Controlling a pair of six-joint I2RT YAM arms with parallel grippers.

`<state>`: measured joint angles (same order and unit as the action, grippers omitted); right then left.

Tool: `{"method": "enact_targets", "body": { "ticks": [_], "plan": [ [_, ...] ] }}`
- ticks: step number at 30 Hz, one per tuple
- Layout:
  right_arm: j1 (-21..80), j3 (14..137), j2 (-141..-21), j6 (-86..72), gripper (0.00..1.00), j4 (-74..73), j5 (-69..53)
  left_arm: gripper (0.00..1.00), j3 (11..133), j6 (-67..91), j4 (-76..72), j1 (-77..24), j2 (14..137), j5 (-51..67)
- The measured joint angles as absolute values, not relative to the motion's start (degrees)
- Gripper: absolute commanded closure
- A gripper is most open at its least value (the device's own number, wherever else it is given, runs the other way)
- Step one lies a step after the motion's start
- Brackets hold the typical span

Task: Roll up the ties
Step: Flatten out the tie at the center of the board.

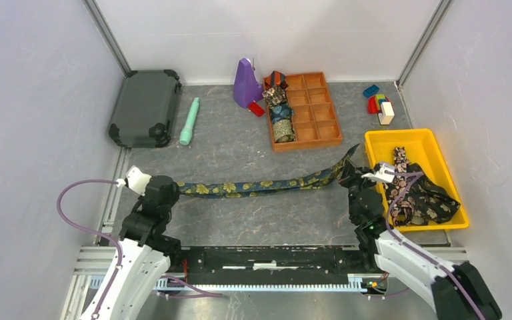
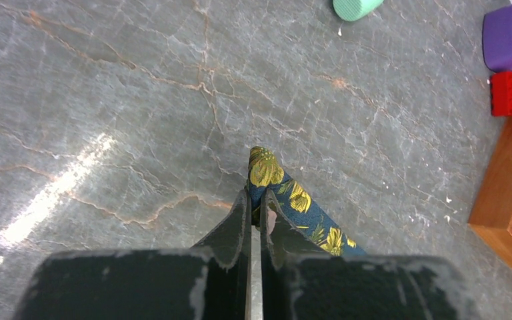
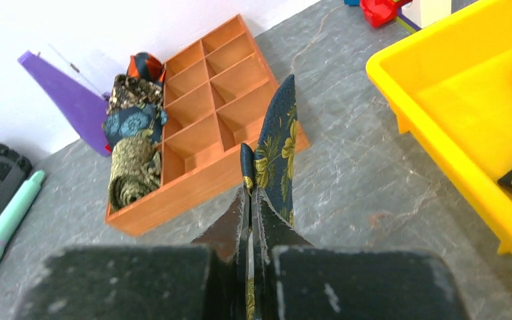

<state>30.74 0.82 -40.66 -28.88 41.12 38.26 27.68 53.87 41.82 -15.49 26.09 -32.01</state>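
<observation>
A navy tie with gold flowers (image 1: 260, 186) stretches across the table between my two grippers. My left gripper (image 1: 173, 189) is shut on its narrow end (image 2: 267, 175), which pokes out past the fingertips. On the right, my right gripper (image 1: 348, 175) is shut on the wide end (image 3: 277, 143), whose pointed tip stands up beyond the jaws. Four rolled ties (image 1: 281, 113) fill the left column of the orange compartment tray (image 1: 320, 113). More loose dark ties (image 1: 420, 193) lie heaped in the yellow bin (image 1: 413, 143).
A mint-green stick (image 1: 189, 121) and a dark grey case (image 1: 145, 107) lie at the back left. A purple cone-shaped object (image 1: 246, 83) and a red block (image 1: 257, 108) stand by the tray. Coloured toy blocks (image 1: 379, 103) sit at the back right.
</observation>
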Motion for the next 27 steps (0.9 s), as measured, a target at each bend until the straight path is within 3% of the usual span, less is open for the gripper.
{"method": "enact_targets", "body": {
  "ticks": [5,11,14,20,27],
  "plan": [
    [20.62,0.82,-52.88,-31.92,1.0,55.88,26.61,0.98,26.5,57.17,43.55,-15.49,25.43,-31.0],
    [17.06,0.82,-56.75,-35.62,0.99,62.13,19.14,0.93,23.44,61.49,45.36,-15.49,24.84,-31.11],
    [17.06,0.82,-55.94,-37.04,0.76,62.02,17.67,0.92,22.68,63.07,46.24,-15.49,24.29,-31.42],
    [16.97,0.82,-47.83,-39.55,0.5,55.22,18.13,0.9,22.55,63.9,46.85,-15.49,24.14,-32.67],
    [16.84,0.82,-30.96,-40.32,0.5,44.62,23.81,0.87,22.55,64.25,47.72,-15.46,23.53,-33.69]
  ]
}}
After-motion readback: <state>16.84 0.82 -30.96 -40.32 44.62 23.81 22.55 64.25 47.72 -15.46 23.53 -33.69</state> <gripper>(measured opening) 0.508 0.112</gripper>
